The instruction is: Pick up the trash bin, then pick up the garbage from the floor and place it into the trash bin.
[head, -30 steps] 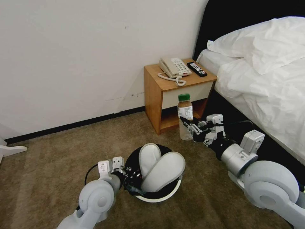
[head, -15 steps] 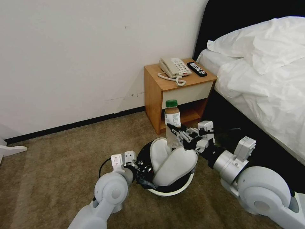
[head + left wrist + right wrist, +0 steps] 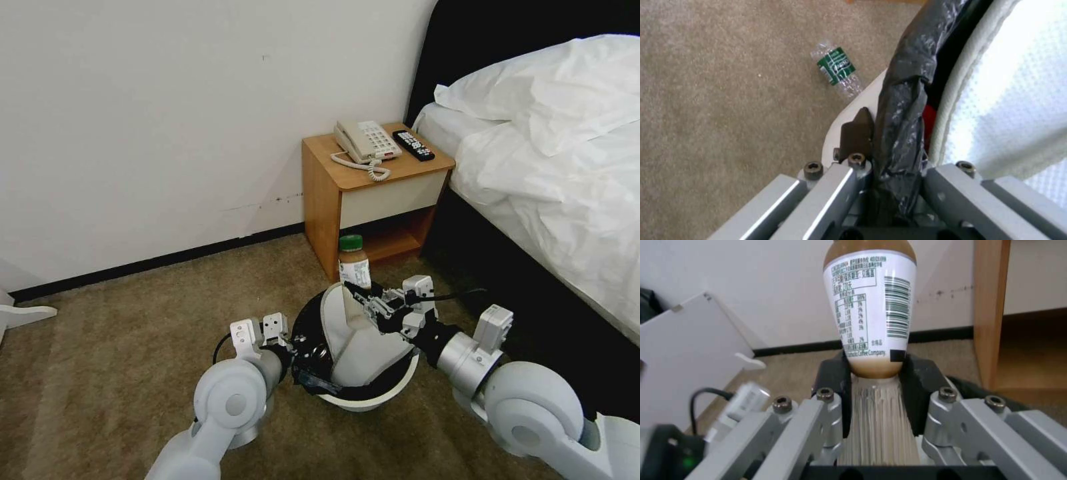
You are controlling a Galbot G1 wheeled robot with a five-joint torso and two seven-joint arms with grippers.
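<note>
1. Carpet (image 3: 120,373), beige-brown short pile, runs open from my left arm out to the black baseboard (image 3: 153,263) and the white wall. On my right the room is tighter: wooden nightstand (image 3: 363,200) in the corner, bed (image 3: 560,173) with rumpled white linen close beside the right arm.
2. Trash bin (image 3: 363,400): round white plastic, glossy black bag (image 3: 902,110) folded over its rim. It sits between my two arms in the head view. I cannot tell whether it rests on the carpet or hangs off it.
3. Two white slippers (image 3: 360,347) stand on end inside the bin, quilted soles with stitched edges, rising above the rim. Something red (image 3: 929,120) shows low between bag and slipper.
4. Left gripper (image 3: 896,173): fingers drawn narrow on the bin's near rim, one dark pad (image 3: 858,133) outside against the white wall, bag plastic bunched between.
5. Right gripper (image 3: 876,373): clamped around the middle of the brown drink bottle (image 3: 354,267), black pads (image 3: 835,380) pressed to both sides. Bottle upright, green cap, white printed label, tapered body ribbed lower down, above the bin's far rim just in front of the nightstand.
6. Second bottle (image 3: 838,71), clear crumpled plastic with green label, lies flat on the carpet beside the bin in the left wrist view.
</note>
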